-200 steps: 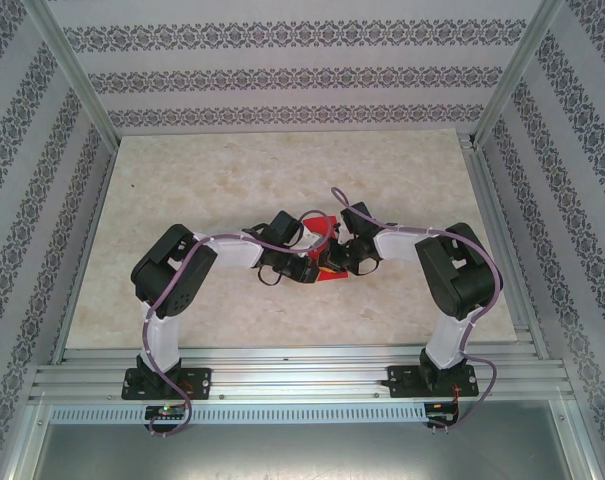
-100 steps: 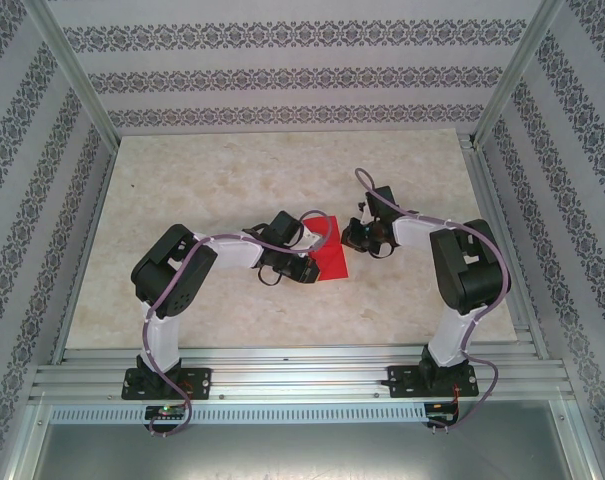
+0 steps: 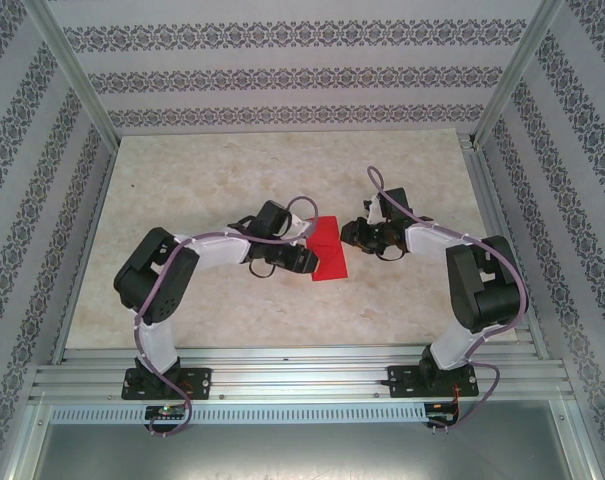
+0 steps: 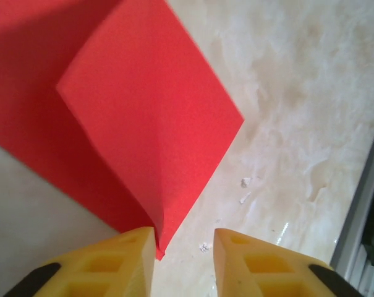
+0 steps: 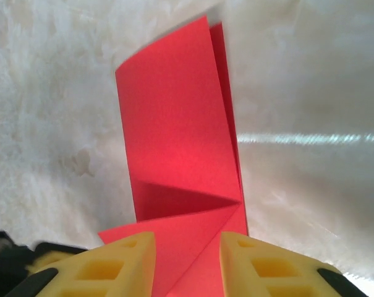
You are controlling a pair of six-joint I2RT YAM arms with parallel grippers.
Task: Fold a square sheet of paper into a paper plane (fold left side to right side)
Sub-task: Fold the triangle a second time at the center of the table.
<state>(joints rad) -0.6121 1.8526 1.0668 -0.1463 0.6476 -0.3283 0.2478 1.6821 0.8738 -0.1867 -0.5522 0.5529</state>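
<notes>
Two folds look done to me: the sheet of paper point(image 3: 329, 258) lies doubled over in the middle of the table point(image 3: 192, 190), a flap lifting loosely off it, and I judge all but one of the nose and wing creases are left. My left gripper point(image 4: 183, 238) and right gripper point(image 5: 188, 244) flank it, fingers spread, pinching nothing. Both wrist views cut the sheet off, so I can't count layers or judge the crease's sharpness.

Bright, even light; soft glare.

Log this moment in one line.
paper: folded, on table | left gripper: open, at paper corner | right gripper: open, above paper
</notes>
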